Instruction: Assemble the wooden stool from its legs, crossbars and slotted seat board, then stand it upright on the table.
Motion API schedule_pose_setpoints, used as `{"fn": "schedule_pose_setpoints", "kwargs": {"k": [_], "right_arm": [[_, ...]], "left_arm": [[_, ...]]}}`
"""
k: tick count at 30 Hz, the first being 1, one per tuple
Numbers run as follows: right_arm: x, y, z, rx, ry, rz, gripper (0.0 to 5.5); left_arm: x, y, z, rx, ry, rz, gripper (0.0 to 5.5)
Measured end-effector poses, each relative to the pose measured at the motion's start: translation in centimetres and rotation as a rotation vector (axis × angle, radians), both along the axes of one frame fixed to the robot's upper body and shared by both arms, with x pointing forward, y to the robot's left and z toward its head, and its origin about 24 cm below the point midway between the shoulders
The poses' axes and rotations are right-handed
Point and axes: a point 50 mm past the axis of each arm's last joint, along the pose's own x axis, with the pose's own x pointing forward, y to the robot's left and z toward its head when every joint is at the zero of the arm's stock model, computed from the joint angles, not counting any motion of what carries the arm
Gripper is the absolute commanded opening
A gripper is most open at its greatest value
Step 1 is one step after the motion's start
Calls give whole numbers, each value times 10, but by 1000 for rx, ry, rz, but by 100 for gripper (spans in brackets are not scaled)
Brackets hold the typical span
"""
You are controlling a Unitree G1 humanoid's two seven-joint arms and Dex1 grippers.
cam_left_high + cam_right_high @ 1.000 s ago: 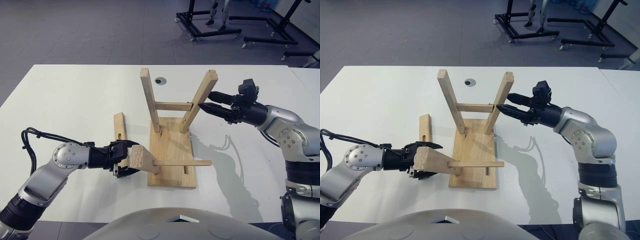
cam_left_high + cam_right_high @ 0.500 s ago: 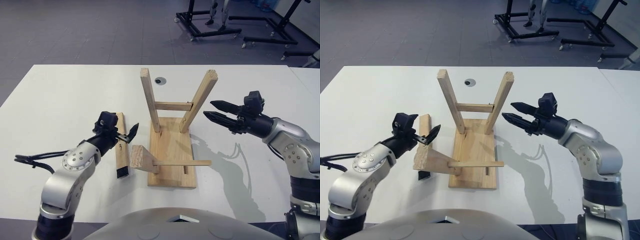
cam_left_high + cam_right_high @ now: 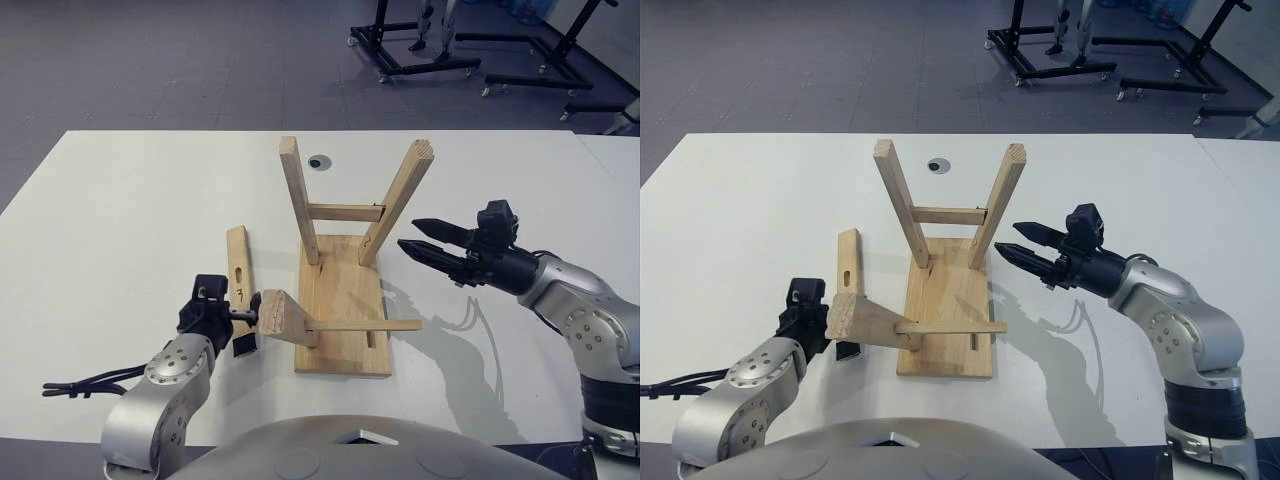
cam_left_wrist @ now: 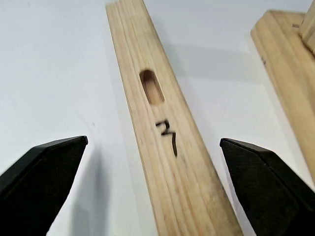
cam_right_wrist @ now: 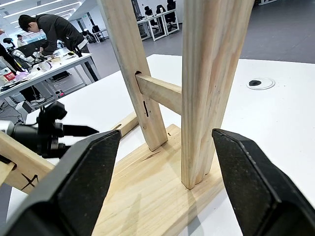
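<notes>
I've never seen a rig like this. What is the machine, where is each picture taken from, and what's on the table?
It is a humanoid robot with two arms, each ending in a two-fingered gripper. The two wide pictures come from cameras in its head, looking down over a white table. The close-ups come from wrist cameras. On the table lies a wooden seat board with two upright legs standing in it, joined by a crossbar. A third leg, with a thin crossbar stuck in it, stands in the board at its near left corner. A fourth leg lies flat left of the board. The left gripper is open, one finger on each side of that fourth leg; the right gripper is open near the upright legs. Neither holds anything.
</notes>
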Motion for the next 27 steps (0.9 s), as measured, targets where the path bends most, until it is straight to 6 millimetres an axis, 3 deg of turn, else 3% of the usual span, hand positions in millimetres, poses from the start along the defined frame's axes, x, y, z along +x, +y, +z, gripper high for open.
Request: {"fn": "schedule_pose_setpoints", "kwargs": {"k": [3,6,10,21,27], "right_arm": [[0,1,0,2,2,5,341],[-1,1,1,-2,-3,2,341],[-8,2,-4,5,9,-22,341],[-10,10,-8,36,-32,-65,341],[-14,15,-14,74,-34,-74,341]], "left_arm": [[0,-2,-5,10,11,-8,494],[0,4,-8,18,13,-4,458],[2,29,-10,59,5,18,397],[18,49,-15,59,-36,-72,220],[34,65,-13,25,-81,-50,206]]}}
